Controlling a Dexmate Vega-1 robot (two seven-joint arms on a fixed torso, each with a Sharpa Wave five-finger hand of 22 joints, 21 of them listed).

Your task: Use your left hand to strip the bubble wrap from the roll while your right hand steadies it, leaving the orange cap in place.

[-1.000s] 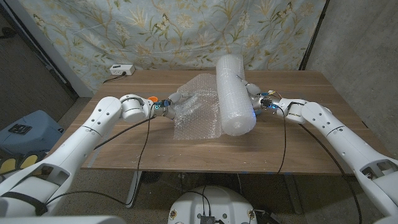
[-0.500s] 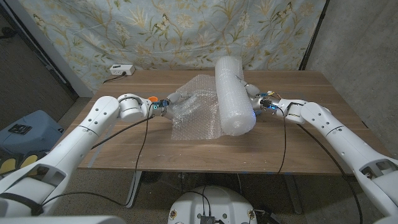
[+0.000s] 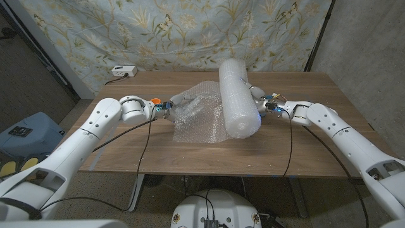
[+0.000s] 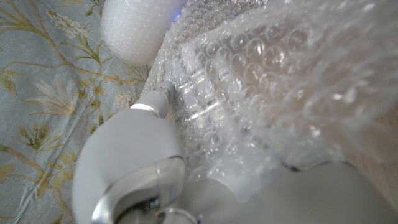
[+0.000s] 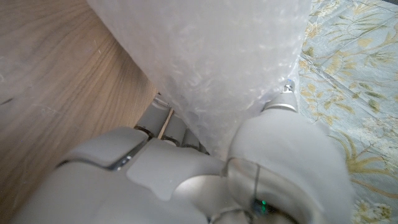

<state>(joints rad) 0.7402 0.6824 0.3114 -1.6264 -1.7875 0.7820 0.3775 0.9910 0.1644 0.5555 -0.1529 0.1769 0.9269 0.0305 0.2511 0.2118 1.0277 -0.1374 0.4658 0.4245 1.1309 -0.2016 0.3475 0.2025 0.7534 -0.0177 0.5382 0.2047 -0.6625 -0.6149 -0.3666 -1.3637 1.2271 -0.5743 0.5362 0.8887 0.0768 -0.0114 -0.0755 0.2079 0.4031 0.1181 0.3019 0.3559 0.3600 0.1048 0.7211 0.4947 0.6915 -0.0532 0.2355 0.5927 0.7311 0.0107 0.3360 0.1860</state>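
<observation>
Roll (image 3: pixel 237 98) of bubble wrap: fat white cylinder, held up by the right hand and tilted, far end raised toward the floral backdrop, near rounded end low by the table's middle. Wound layers look cloudy and opaque. Loose sheet (image 3: pixel 199 114) of clear bubble wrap is unwound off the roll's left side, spread crumpled over the table to the left of the roll, one edge touching the roll. In the left wrist view the sheet (image 4: pixel 273 81) shows rows of clear round bubbles, wrinkled and bunched. In the right wrist view the roll (image 5: pixel 211 68) is just beside bare table wood.
</observation>
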